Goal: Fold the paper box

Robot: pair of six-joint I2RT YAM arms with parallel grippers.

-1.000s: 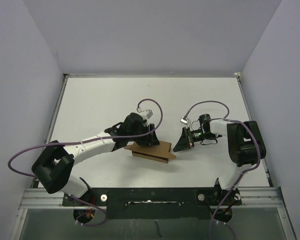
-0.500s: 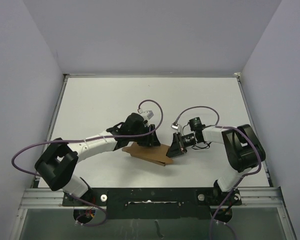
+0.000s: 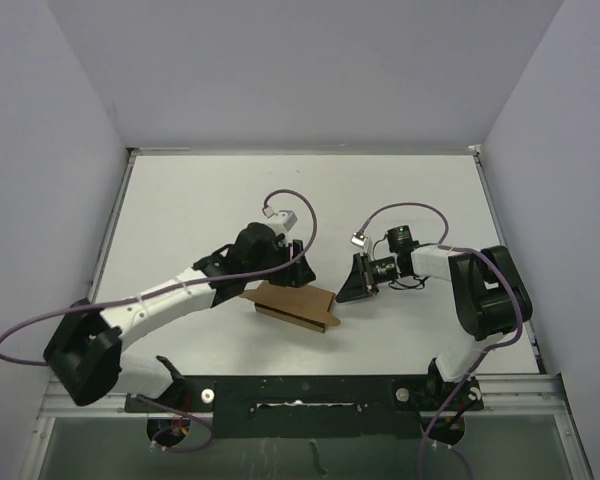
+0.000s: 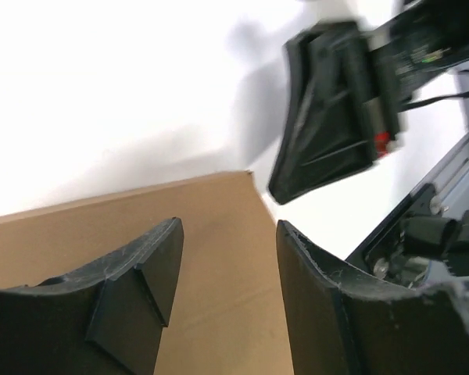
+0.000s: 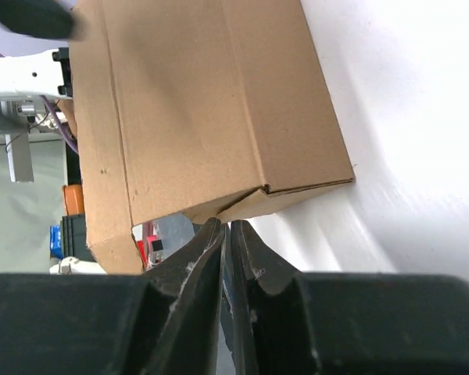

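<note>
The paper box [image 3: 295,304] is a brown cardboard box with its sides folded up and its lid nearly closed, lying on the white table [image 3: 200,200] between the two arms. My left gripper [image 3: 288,272] hovers over its far edge, open. In the left wrist view the two black fingers [image 4: 228,226] stand apart above the cardboard [image 4: 102,219] without pinching it. My right gripper [image 3: 348,290] is at the box's right end. Its jaws [image 5: 227,225] are almost together, with nothing between them, their tips just below the box's [image 5: 211,101] folded lower edge.
Purple cables [image 3: 300,205] loop above both wrists. A metal rail [image 3: 300,392] runs along the near edge by the arm bases. Grey walls [image 3: 40,150] close in the table on three sides. The right gripper's black body [image 4: 328,117] shows in the left wrist view.
The right gripper came in to the box's right end and the box slid slightly left. The left arm swung its elbow leftward and its jaws opened a little wider.
</note>
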